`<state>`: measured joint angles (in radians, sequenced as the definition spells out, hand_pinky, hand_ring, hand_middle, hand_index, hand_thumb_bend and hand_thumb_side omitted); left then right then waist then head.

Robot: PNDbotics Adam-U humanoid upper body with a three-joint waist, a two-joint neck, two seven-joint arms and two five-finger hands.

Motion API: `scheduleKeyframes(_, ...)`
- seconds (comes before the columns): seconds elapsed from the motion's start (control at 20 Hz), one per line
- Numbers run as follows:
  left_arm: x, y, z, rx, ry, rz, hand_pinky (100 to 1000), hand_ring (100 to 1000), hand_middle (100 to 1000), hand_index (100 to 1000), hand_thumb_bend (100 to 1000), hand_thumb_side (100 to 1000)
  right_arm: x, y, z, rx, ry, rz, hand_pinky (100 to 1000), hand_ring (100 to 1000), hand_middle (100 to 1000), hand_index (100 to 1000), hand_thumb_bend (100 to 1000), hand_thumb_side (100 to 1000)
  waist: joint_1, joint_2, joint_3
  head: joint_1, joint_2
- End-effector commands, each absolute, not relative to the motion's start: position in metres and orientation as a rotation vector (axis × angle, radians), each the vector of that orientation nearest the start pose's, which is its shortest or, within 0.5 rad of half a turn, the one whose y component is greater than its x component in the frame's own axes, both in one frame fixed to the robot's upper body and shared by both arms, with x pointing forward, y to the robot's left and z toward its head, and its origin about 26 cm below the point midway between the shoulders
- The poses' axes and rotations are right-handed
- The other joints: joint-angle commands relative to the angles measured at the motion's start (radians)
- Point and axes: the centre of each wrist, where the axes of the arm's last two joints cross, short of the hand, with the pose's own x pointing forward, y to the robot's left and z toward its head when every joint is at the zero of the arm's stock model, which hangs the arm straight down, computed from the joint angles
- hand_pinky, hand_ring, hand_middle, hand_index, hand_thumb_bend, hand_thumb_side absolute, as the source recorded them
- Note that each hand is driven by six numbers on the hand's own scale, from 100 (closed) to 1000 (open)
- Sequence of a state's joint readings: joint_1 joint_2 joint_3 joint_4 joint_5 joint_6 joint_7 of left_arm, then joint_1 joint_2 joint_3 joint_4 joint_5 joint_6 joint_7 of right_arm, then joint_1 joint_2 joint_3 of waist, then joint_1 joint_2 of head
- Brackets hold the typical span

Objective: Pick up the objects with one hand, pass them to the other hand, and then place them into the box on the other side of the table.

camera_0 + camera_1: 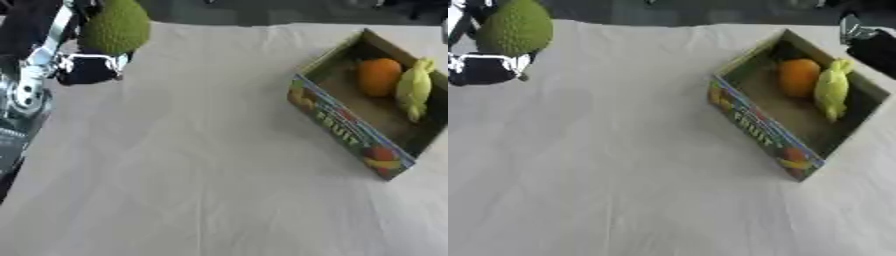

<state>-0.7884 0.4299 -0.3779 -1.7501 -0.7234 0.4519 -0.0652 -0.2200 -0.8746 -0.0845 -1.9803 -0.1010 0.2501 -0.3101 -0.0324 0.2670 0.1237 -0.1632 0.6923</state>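
Observation:
A green bumpy fruit (116, 27) is held up at the far left, above the white tablecloth. My left hand (87, 69), black with silver parts, is curled under the fruit and holds it from below. The cardboard fruit box (343, 125) lies askew at the right, with an orange (378, 76) and a yellow fruit (414, 89) inside. My right hand (874, 46) shows only as a dark shape at the upper right edge, just beyond the box's far corner.
The left arm (26, 85) runs down the left edge, black with silver joints. The white cloth-covered table (201, 165) stretches between the hand and the box. A dark strip marks its far edge.

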Motion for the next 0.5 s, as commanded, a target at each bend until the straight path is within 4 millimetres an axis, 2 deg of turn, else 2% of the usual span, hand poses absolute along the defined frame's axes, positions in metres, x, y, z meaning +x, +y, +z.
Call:
scheduleKeyframes(0.05, 0.350, 0.144, 0.266, 1.006, -2.044, -0.950, 462, 512, 482, 433, 373, 100, 0.279, -0.350, 0.269, -0.848, -2.036, 0.421, 981, 883, 927, 960, 100, 277, -0.003, -0.026, -0.002, -0.026, -0.003)
scheduleKeyframes(0.5, 0.361, 0.119, 0.237, 0.960, -2.149, -0.928, 433, 490, 465, 426, 341, 100, 0.285, -0.331, 0.270, -0.764, -2.097, 0.687, 972, 883, 920, 948, 100, 245, -0.010, -0.029, -0.005, -0.033, 0.009)
